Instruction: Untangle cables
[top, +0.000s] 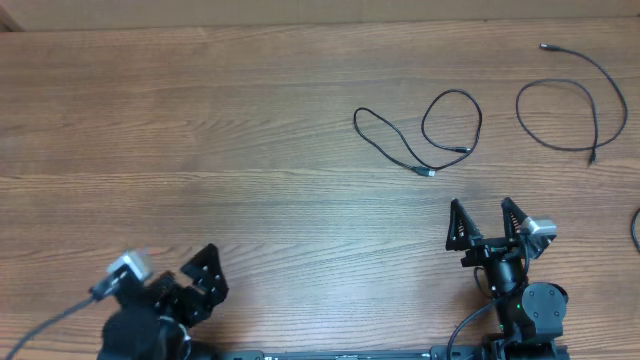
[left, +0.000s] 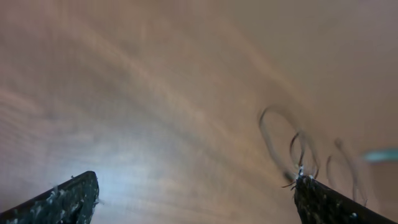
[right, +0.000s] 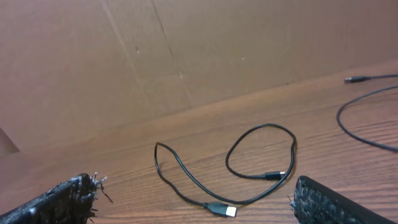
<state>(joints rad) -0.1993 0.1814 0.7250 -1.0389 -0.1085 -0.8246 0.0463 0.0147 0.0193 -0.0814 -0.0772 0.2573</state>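
Note:
Two thin black cables lie apart on the wooden table, at the far right. The nearer cable (top: 452, 92) forms two loops, with its USB plug (right: 221, 210) pointing right. The second cable (top: 519, 108) makes one big loop further right, and shows at the right edge of the right wrist view (right: 339, 118). My right gripper (top: 485, 215) stands open just short of the nearer cable (right: 267, 126), holding nothing. At the front left, my left gripper (top: 205, 285) is open and empty, far from the cables. Its view is blurred, with faint cable loops (left: 264, 127) in the distance.
A third dark cord (top: 636, 228) curves in at the right edge of the table. A brown cardboard wall (right: 186, 50) rises behind the table's far edge. Thicker arm cabling (top: 45, 322) trails off at the front left.

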